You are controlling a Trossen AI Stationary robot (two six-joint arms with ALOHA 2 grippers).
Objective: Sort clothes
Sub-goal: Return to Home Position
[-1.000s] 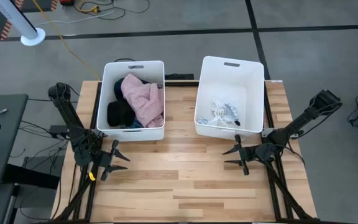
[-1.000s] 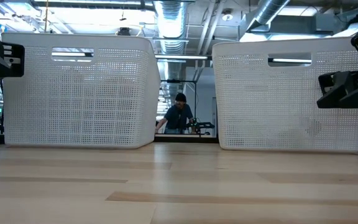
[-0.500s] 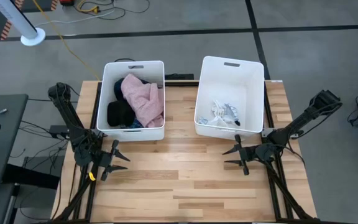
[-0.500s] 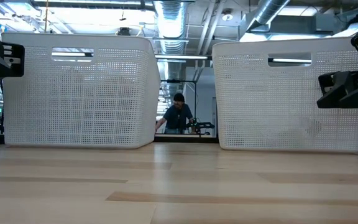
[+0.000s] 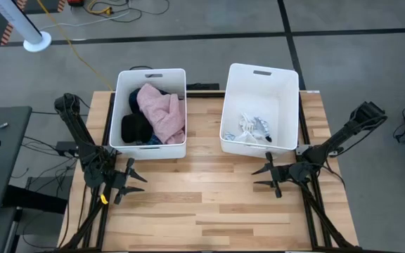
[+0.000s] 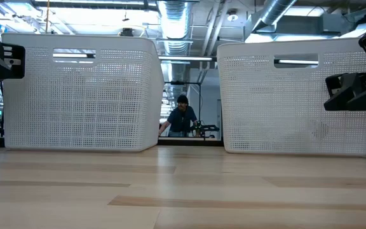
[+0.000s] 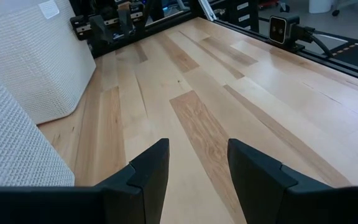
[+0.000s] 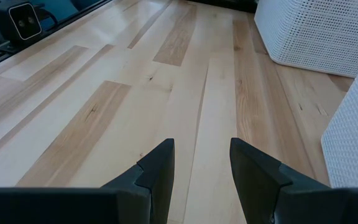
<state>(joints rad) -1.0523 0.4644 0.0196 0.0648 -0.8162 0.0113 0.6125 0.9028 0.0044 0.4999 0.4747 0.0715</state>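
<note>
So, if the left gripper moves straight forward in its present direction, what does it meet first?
The way over the table looks free. Farther on the right gripper roughly faces the left gripper, so probably that first, though it may sit slightly off the line.

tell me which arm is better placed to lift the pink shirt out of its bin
Left. The pink shirt lies in the left bin, and the left arm sits just before it, jaws open; the right arm sits by the other bin.
</note>
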